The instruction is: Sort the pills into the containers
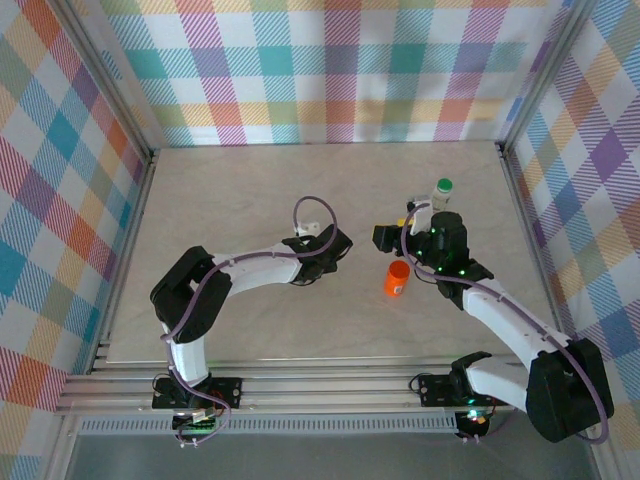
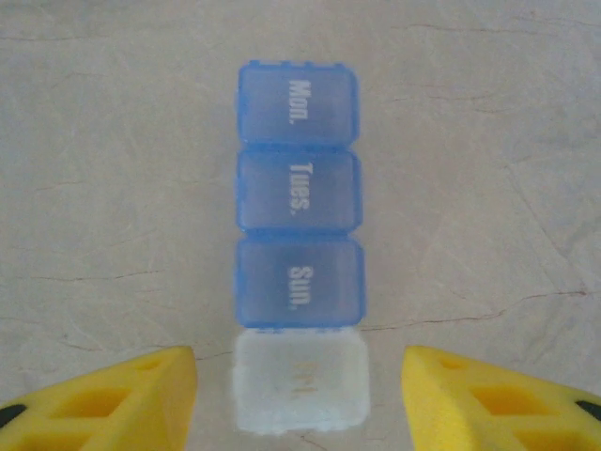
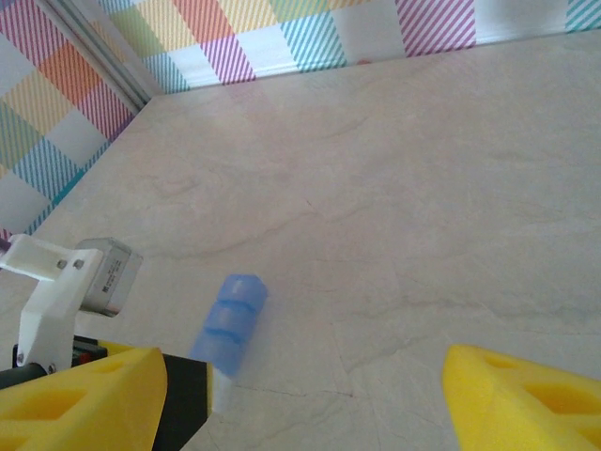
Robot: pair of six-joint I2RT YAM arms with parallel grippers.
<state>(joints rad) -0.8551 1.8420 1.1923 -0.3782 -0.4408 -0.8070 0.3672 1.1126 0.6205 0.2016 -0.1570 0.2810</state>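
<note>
Blue pill box (image 2: 297,216); left gripper (image 2: 299,376) parted astride its pale end, right gripper (image 3: 305,376) spread, both empty; we advised centring first.

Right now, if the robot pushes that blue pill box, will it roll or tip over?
Probably neither. The blue pill box lies flat and long on the table, so it would likely slide, and might spin if pushed at one end. It looks like thin see-through plastic, so it is probably light and fairly stiff.
</note>
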